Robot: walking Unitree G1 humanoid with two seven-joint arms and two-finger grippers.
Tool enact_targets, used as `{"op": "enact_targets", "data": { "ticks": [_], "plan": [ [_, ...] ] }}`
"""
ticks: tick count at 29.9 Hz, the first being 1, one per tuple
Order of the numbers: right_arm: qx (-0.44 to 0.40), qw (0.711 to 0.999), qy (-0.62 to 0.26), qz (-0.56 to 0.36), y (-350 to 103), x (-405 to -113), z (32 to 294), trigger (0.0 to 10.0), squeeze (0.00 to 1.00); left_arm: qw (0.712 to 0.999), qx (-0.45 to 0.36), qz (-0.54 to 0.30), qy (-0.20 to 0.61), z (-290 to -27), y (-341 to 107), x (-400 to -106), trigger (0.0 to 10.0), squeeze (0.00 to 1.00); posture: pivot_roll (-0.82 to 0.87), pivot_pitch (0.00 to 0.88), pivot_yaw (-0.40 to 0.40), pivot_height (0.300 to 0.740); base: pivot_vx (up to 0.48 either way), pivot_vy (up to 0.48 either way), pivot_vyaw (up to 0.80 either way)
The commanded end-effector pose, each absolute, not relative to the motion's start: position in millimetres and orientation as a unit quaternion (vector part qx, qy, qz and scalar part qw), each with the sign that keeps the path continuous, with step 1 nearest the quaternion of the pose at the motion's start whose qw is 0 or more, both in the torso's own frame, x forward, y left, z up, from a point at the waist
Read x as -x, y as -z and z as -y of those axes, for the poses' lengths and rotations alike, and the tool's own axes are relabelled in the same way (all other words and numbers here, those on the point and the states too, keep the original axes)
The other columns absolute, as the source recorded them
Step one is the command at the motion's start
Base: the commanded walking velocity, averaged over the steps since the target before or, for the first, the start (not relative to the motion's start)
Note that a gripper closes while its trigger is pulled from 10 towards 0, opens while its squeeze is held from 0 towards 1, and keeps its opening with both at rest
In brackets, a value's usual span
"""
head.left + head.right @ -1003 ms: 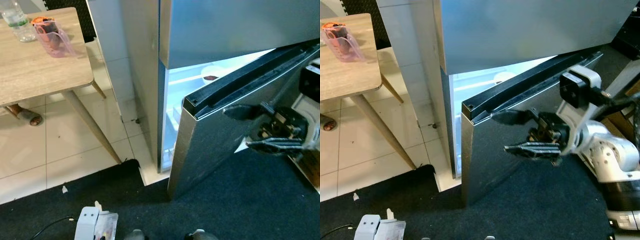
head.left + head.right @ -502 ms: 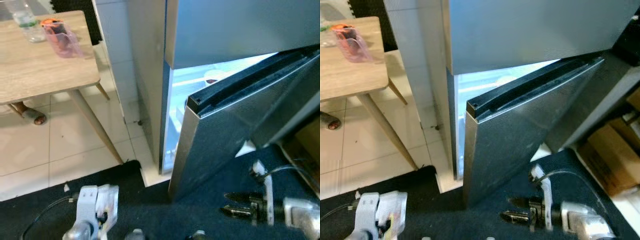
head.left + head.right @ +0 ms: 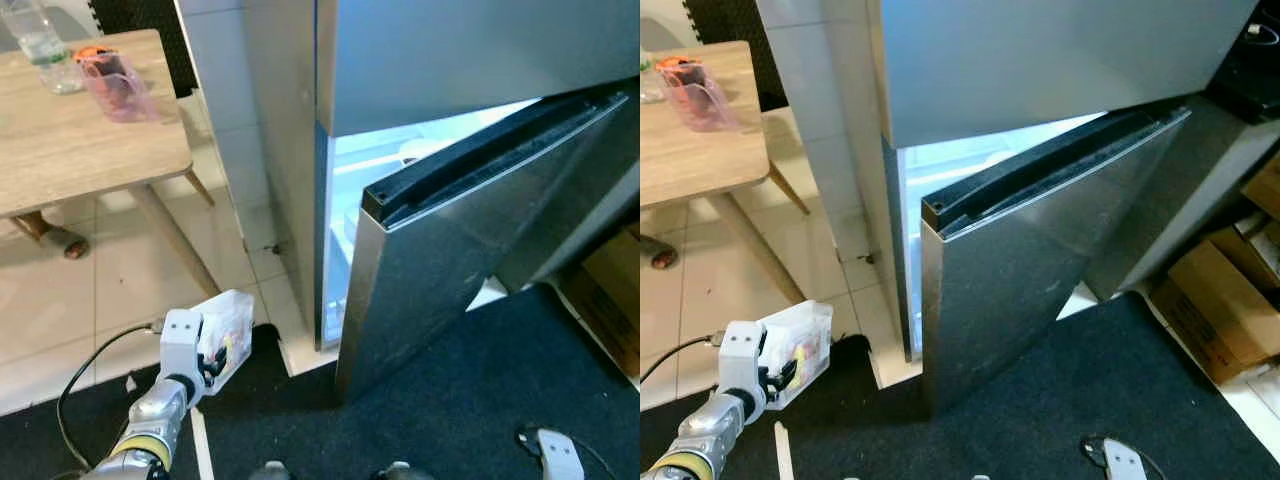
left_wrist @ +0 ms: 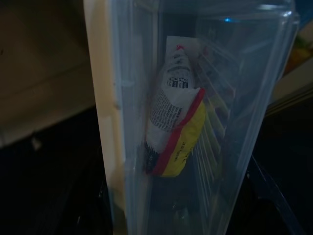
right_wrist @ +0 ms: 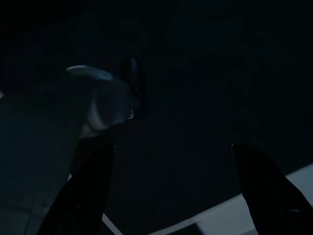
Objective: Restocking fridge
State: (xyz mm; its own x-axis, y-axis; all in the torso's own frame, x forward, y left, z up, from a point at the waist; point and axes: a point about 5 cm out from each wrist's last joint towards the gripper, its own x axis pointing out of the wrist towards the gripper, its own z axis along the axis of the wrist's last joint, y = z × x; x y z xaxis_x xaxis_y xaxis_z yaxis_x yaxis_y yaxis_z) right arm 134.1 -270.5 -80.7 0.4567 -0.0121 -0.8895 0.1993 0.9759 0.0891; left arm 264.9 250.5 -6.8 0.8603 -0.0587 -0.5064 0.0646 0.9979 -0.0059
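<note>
The fridge's lower door (image 3: pixel 450 270) stands partly open, and the lit inside (image 3: pixel 365 190) shows through the gap. Low on the left, my left gripper (image 3: pixel 212 358) is shut on a clear plastic container (image 3: pixel 800 345). It is held off the dark carpet, a little left of the fridge. In the left wrist view the container (image 4: pixel 195 122) holds a yellow and red packet (image 4: pixel 176 132). My right arm (image 3: pixel 1120 462) hangs low at the bottom right. In the dark right wrist view the right gripper (image 5: pixel 176 196) is open with nothing between its fingers (image 5: pixel 88 191).
A wooden table (image 3: pixel 80 150) at the left carries a pink jug (image 3: pixel 115 88) and a water bottle (image 3: pixel 38 45). A person's sandalled foot (image 3: pixel 60 240) rests under it. Cardboard boxes (image 3: pixel 1225 290) stand right of the door. A cable (image 3: pixel 90 365) trails over the tiles.
My right gripper has left the door's front and dropped to the bottom right. My left arm has risen with the container towards the fridge. The door stays ajar.
</note>
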Motion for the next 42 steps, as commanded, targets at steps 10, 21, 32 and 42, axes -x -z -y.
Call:
{"op": "enact_targets", "data": {
  "ticks": [10,21,32,42],
  "plan": [
    [-0.076,0.843,0.106,-0.522,91,-126,258,10.0,0.00,0.976,0.033,-0.148,0.155,-222,-30,-299,10.0,0.00,-0.02,0.103,0.013,0.740,0.000,0.000,-0.39],
    [-0.068,0.841,0.110,-0.526,93,-124,255,10.0,0.00,0.945,0.076,-0.094,0.303,-193,-46,-304,10.0,0.00,-0.01,0.104,0.012,0.740,0.000,0.000,0.00],
    [-0.059,0.837,0.109,-0.534,96,-120,249,10.0,0.00,0.887,0.094,-0.129,0.434,-170,-36,-289,10.0,0.00,-0.01,0.104,0.017,0.740,0.000,0.000,0.00],
    [-0.051,0.839,0.107,-0.530,96,-122,249,10.0,0.00,0.840,0.154,-0.077,0.514,-128,-51,-288,10.0,0.00,-0.01,0.105,0.014,0.740,0.000,0.000,0.00]
  ]
}}
